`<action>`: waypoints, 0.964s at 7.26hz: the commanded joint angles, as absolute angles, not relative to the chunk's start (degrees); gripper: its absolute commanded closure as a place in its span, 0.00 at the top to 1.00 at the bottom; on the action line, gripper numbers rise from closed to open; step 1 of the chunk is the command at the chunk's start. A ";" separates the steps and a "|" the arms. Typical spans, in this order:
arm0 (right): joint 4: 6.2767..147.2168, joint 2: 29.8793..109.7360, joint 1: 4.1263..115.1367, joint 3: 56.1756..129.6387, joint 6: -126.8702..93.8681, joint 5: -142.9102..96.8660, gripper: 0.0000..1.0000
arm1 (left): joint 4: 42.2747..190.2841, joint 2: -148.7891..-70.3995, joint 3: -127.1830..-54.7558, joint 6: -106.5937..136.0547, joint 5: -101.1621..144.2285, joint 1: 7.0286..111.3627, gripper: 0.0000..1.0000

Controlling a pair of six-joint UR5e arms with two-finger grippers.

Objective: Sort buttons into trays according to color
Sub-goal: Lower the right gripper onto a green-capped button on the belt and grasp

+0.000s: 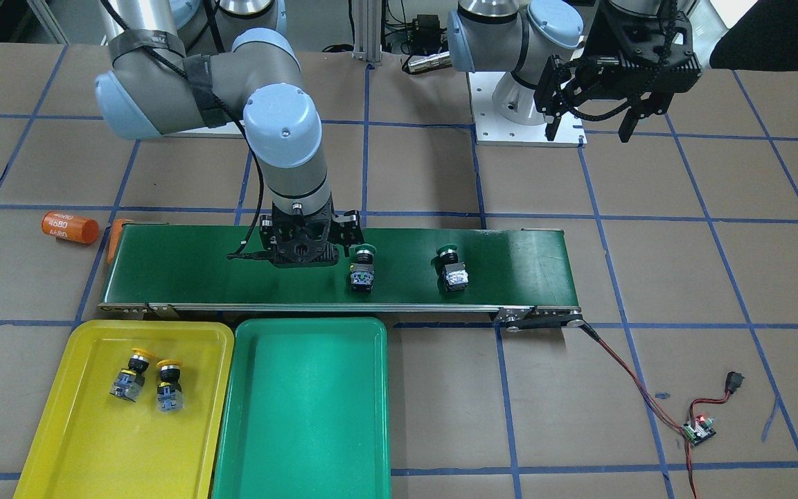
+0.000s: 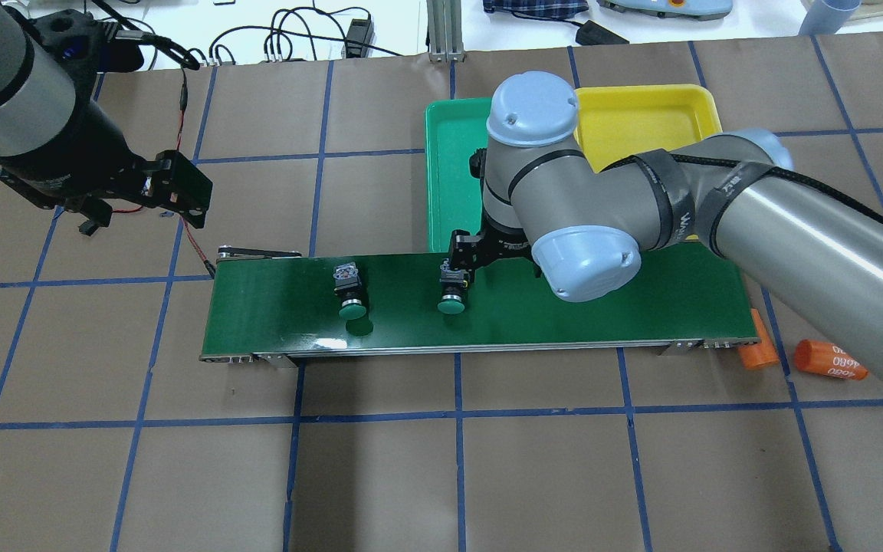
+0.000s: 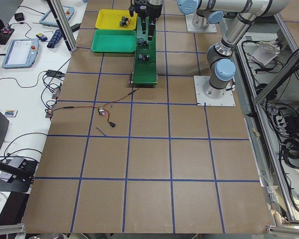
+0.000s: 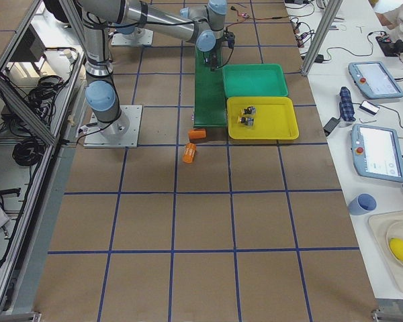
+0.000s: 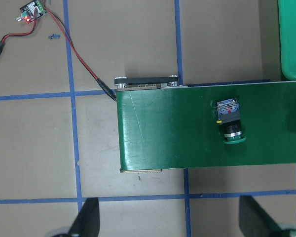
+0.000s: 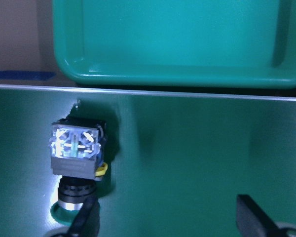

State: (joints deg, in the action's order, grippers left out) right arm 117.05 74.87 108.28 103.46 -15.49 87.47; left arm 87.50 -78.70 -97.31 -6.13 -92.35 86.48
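Observation:
Two green buttons lie on the dark-green conveyor belt [image 1: 198, 270]: one [image 1: 362, 267] just beside my right gripper [image 1: 300, 253], the other [image 1: 451, 269] further along. My right gripper is open and low over the belt. In the right wrist view the near green button [image 6: 76, 163] lies by one finger [image 6: 86, 222], not between the two. Two yellow buttons [image 1: 132, 374] [image 1: 169, 384] lie in the yellow tray [image 1: 94, 450]. The green tray [image 1: 302, 416] holds nothing. My left gripper [image 1: 589, 128] is open and empty, high beyond the belt's end.
Two orange cylinders lie off the belt's far end, one [image 1: 70, 227] marked 4680 and one [image 1: 116, 239] against the belt frame. A red-black cable runs from the belt to a small controller board [image 1: 698, 430]. Brown table with blue tape lines surrounds it.

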 commanded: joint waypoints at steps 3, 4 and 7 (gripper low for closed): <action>122.49 72.26 109.95 103.54 -17.93 87.71 0.92 | 87.63 -78.40 -97.38 -6.06 -92.20 86.48 1.00; 125.39 70.33 109.95 103.54 -18.19 87.80 0.92 | 87.63 -78.40 -97.38 -5.98 -92.11 86.48 1.00; 126.91 69.61 109.95 103.54 -17.84 88.50 0.59 | 87.63 -78.05 -97.38 -5.98 -92.11 86.48 1.00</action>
